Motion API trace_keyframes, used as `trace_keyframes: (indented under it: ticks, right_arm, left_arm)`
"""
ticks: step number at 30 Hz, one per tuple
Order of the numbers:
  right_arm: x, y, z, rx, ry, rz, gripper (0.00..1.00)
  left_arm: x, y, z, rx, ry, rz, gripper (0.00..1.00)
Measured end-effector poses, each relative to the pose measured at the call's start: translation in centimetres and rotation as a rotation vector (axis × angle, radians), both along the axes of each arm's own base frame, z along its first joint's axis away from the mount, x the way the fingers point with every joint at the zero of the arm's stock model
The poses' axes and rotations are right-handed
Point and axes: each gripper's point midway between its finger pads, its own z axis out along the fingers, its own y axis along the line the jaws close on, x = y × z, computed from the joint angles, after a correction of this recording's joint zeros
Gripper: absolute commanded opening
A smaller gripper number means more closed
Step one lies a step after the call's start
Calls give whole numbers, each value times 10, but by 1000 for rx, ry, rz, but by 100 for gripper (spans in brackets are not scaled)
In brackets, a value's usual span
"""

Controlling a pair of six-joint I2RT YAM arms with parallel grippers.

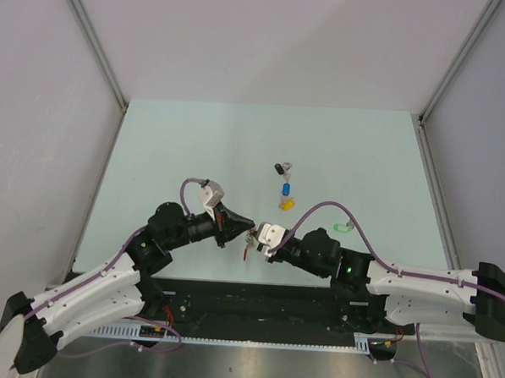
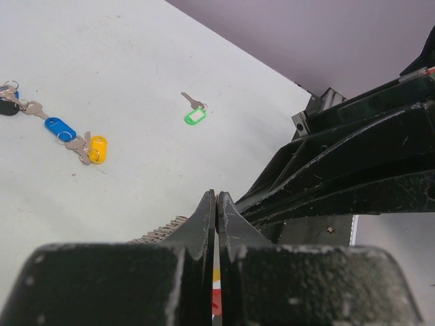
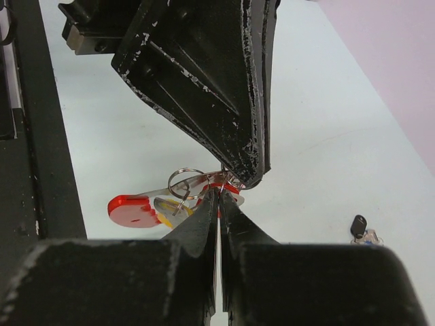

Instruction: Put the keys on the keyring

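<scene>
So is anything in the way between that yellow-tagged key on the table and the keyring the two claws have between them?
Nothing visible. Only bare table lies between the yellow-tagged key and the keyring, which sits where the shut left gripper and right gripper meet. The blue-tagged key lies beyond the yellow one.

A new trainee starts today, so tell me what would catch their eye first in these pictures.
The left gripper and right gripper meet tip to tip near the front edge of the table, both shut on the keyring, with a red-tagged key dangling. Beyond them a black-tagged key, a blue-tagged key and a yellow-tagged key lie in a row, a green-tagged key apart to the right.
</scene>
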Motion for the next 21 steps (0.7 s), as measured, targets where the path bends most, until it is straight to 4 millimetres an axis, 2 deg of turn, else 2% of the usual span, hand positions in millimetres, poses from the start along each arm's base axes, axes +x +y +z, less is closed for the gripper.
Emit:
trace_keyframes:
  ticks: [5,9,13,15,16,18,19,21]
  right_arm:
    - [2,1,0,-2,-1,-9,0]
    - [4,3,0,-9,0,-19,0]
    - [4,4,-4,-21,12,-15,0]
    - [0,5,-10,-42,27,3,0]
    - [-1,5,-13,-55,32,7,0]
    - [-2,5,-21,-77,47,14,0]
    - [-1,4,-23,-83,52,12,0]
    - [-1,4,-26,-95,63,10,0]
  left_arm:
    - [2,1,0,12,-27,3,1]
    - [4,3,-1,31,-51,15,9]
    - [10,7,-5,72,-70,40,25]
    - [21,11,5,80,-100,84,34]
    - [24,12,11,81,-114,98,44]
    - [32,16,26,82,-141,139,53]
    - [35,18,32,84,-156,152,63]
    - [42,24,45,89,-180,193,70]
